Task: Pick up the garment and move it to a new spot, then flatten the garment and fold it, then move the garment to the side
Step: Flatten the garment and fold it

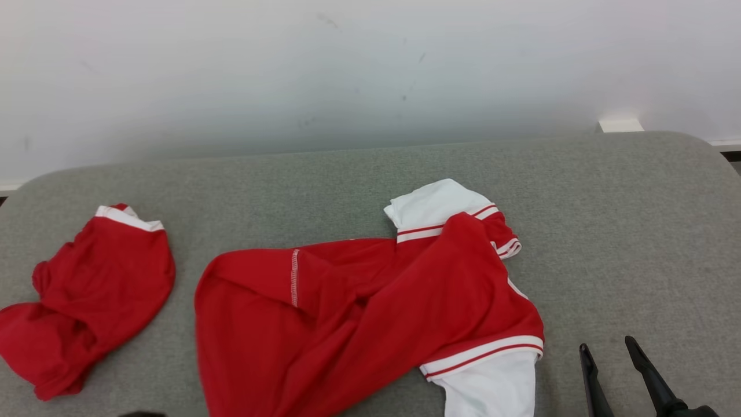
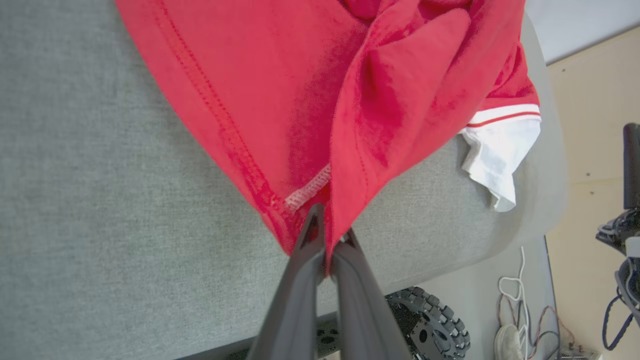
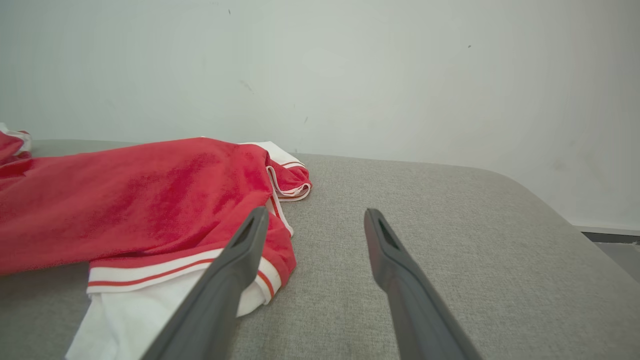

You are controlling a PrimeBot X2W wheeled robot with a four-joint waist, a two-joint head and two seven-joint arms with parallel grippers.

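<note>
- Two red pieces lie on the grey fabric-covered table (image 1: 608,231). At the far left is a small crumpled red cloth with a white band (image 1: 92,295), well apart from the work and seemingly out of play.
- In the centre sprawls the rumpled red short-sleeved jersey with white striped cuffs (image 1: 370,307), its lower part reaching the near table edge.
- The left gripper (image 2: 330,222) is clamped tight on the jersey's stitched hem corner, a sound hold for lifting it to a new spot.
- At the right, the right gripper (image 1: 606,343) hovers with fingers spread wide and empty, just beside the jersey, probably placed to take a second corner.
</note>
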